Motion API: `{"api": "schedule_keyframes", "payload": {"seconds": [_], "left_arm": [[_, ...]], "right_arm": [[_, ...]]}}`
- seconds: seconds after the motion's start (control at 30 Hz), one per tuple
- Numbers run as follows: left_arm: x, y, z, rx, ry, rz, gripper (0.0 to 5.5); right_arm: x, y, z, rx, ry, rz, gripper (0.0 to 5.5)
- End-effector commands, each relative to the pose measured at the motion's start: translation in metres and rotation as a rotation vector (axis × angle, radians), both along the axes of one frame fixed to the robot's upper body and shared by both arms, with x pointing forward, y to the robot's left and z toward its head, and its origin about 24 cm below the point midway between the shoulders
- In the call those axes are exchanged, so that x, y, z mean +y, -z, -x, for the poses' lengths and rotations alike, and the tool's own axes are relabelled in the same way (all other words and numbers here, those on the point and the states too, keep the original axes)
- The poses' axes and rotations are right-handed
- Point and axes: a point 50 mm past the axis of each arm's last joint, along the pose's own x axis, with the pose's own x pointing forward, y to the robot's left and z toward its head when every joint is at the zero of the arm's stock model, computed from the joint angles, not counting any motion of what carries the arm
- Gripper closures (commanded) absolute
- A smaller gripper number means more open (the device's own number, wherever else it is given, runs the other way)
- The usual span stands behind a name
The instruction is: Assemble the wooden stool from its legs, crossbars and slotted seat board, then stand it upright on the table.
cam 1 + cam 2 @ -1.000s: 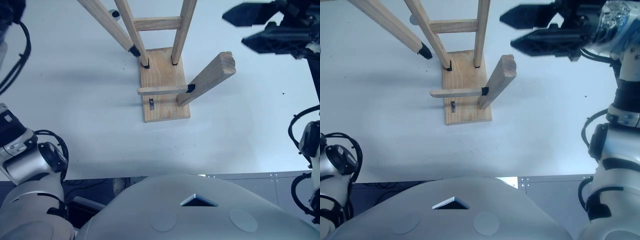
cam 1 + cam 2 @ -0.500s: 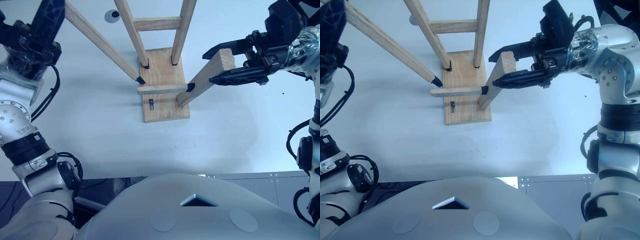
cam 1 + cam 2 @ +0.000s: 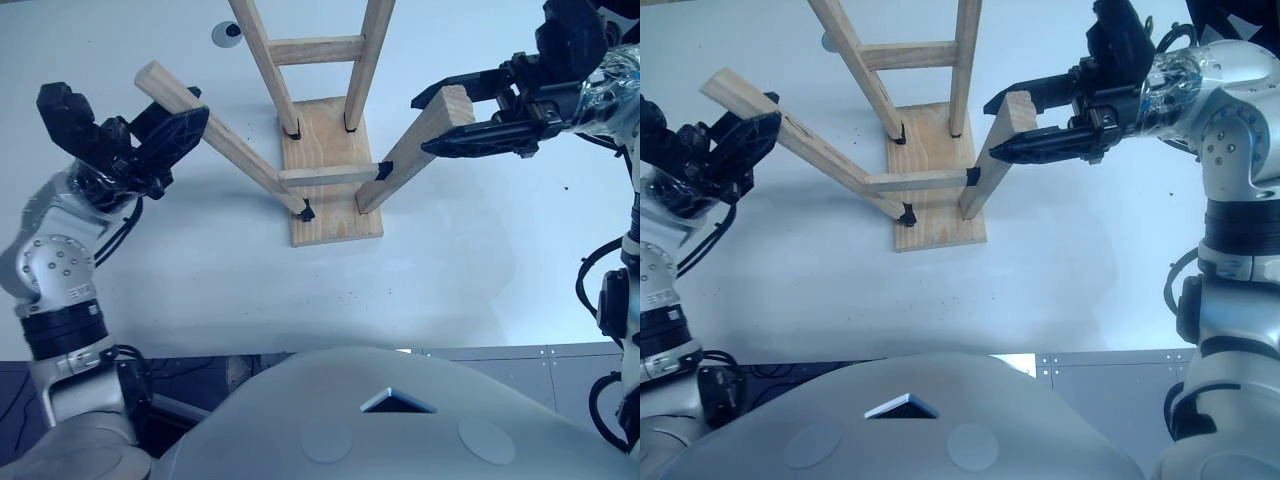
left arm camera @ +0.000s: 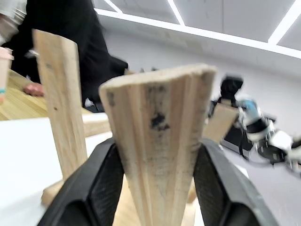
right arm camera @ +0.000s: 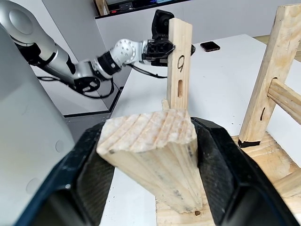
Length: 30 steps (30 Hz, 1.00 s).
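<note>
In the left eye view the seat board (image 3: 335,215) lies flat on the table (image 3: 480,260), underside up. Two rear legs (image 3: 265,60) already stand in its far slots, joined by the upper crossbar (image 3: 315,47). Our right gripper (image 3: 445,118) is open around the top end of the front leg (image 3: 400,165), which leans outward from its slot on our right. Our left gripper (image 3: 160,115) grasps the loose leg (image 3: 245,160) near its top. That leg slants steeply, its black-tipped foot touching the board's near-left edge. The low crossbar (image 3: 328,175) runs from the front leg to the loose leg. The right eye view shows the same layout, with the crossbar's free end meeting the loose leg just above its foot; we cannot tell whether it has entered the mortise. In the left wrist view both fingers (image 4: 103,188) press the sides of the loose leg's cut end. In the right wrist view the pads (image 5: 89,188) stand either side of the front leg's end, not yet squeezing it. We judge we are fitting the fourth and last leg. Next we should raise the loose leg more upright, line its mortise up with the crossbar end, and press the foot into its slot while the right side steadies. Turning the stool over comes after that.
</note>
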Motion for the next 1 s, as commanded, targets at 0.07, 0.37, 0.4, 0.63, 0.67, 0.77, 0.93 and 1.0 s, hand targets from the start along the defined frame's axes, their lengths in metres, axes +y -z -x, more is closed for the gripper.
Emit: {"api": "schedule_keyframes", "payload": {"seconds": [0.07,0.37,0.4,0.63,0.67,0.77,0.93,1.0], "left_arm": [[0.000,-0.003,-0.002,0.030,0.158,-0.357,3.49],[-0.019,-0.038,-0.014,-0.117,0.328,-0.634,3.49],[-0.023,-0.038,-0.013,-0.124,0.335,-0.646,3.49],[-0.032,-0.038,-0.008,-0.145,0.364,-0.701,3.49],[-0.033,-0.037,-0.008,-0.148,0.366,-0.707,3.49],[-0.037,-0.035,-0.005,-0.160,0.385,-0.734,3.49],[-0.038,-0.036,-0.006,-0.166,0.384,-0.764,3.49],[-0.041,-0.036,-0.009,-0.165,0.367,-0.776,3.49]], "right_arm": [[0.000,0.014,0.009,0.049,-0.011,0.051,3.09],[0.008,0.021,0.013,0.055,-0.019,0.046,3.09],[0.009,0.021,0.013,0.057,-0.018,0.046,3.09],[0.011,0.023,0.013,0.059,-0.006,0.040,3.09],[0.011,0.023,0.013,0.057,-0.006,0.041,3.09],[0.012,0.023,0.013,0.054,-0.007,0.043,3.09],[0.013,0.026,0.014,0.048,-0.007,0.060,3.09],[0.014,0.026,0.015,0.042,-0.016,0.065,3.09]]}}
